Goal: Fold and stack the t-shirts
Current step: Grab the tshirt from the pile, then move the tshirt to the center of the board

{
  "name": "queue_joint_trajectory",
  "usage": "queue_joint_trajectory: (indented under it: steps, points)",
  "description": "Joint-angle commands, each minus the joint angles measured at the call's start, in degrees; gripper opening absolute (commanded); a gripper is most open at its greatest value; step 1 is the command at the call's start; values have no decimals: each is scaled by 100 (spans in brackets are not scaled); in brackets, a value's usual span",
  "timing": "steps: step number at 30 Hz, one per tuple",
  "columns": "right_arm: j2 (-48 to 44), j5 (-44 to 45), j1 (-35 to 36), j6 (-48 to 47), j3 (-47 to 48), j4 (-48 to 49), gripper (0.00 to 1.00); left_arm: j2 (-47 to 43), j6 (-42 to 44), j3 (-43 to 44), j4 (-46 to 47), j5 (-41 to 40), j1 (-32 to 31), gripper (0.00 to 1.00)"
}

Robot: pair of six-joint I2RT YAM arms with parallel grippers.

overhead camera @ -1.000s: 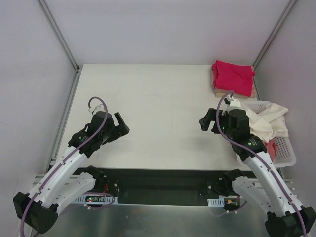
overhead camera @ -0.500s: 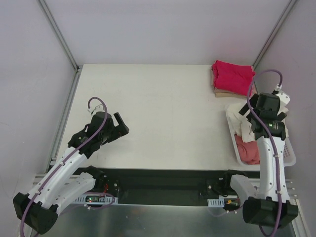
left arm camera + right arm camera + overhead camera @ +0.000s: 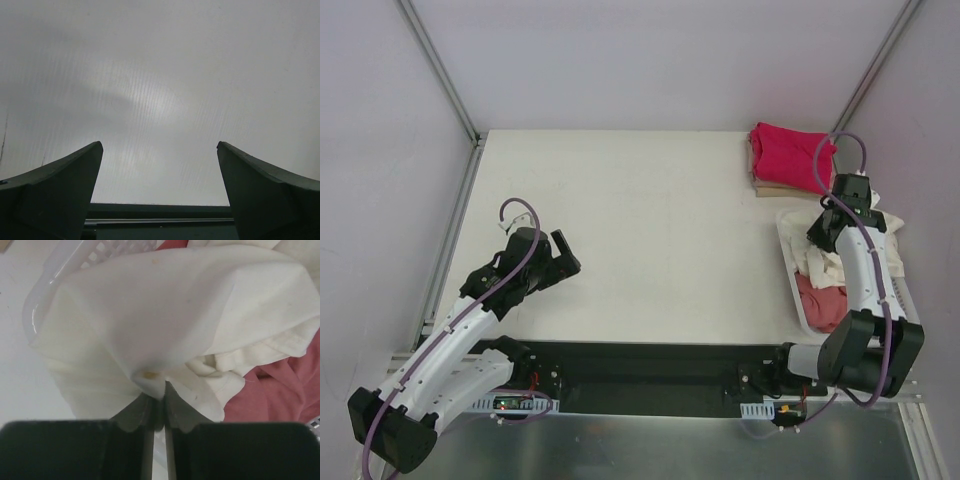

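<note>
Right gripper (image 3: 156, 390): jaws nearly together, pinching a gathered peak of the cream t-shirt (image 3: 165, 315), a soft matte cotton with ribbed hems and a small yellowish spot at the pinch. It is heaped in the white slotted plastic basket (image 3: 75, 265) over a crumpled salmon-pink t-shirt (image 3: 280, 390). Left gripper (image 3: 568, 252): jaws wide, holding nothing, over the smooth pale table (image 3: 650, 230). The magenta-red t-shirt (image 3: 790, 155) lies folded on the tan t-shirt (image 3: 790, 188) at the far right corner.

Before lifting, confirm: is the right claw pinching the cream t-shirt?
Yes, the right claw is closed on a bunched fold of the cream t-shirt.
</note>
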Motion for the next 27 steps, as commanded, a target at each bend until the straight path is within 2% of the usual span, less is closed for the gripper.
queue_joint_trajectory:
  steps: [1,4,7,11,13,15,17,19,21,25,27]
  points:
    - [-453,177,-27,54,552,73,10,-76,28,-81,-74,-83,51,99]
    - [-1016,239,-18,-148,1017,38,6,-85,-33,-90,-74,-127,51,99]
    - [-1490,-234,-10,-411,1614,37,5,-24,-51,-81,-65,-197,51,99]
    - [-1799,-1638,139,-614,2397,160,5,152,-34,-37,14,-241,51,99]
    - [-1782,-2053,358,-675,2817,300,6,319,-25,-28,49,-233,51,99]
    - [-1607,-2878,543,-737,3109,529,6,468,-25,-37,128,-207,51,99]
    - [-1274,-3406,947,-746,3715,583,6,582,36,-37,181,-136,51,99]
    - [-1036,-3252,1745,-746,4145,565,1,741,81,-11,190,-57,51,99]
    - [-684,-3049,2656,-1132,4708,652,1,828,55,-20,190,-83,51,99]
    - [377,-3101,3821,-1458,6192,608,1,864,81,-2,181,-31,51,99]
    - [661,-3066,4285,-1432,6756,1064,1,777,90,-20,190,-74,51,99]
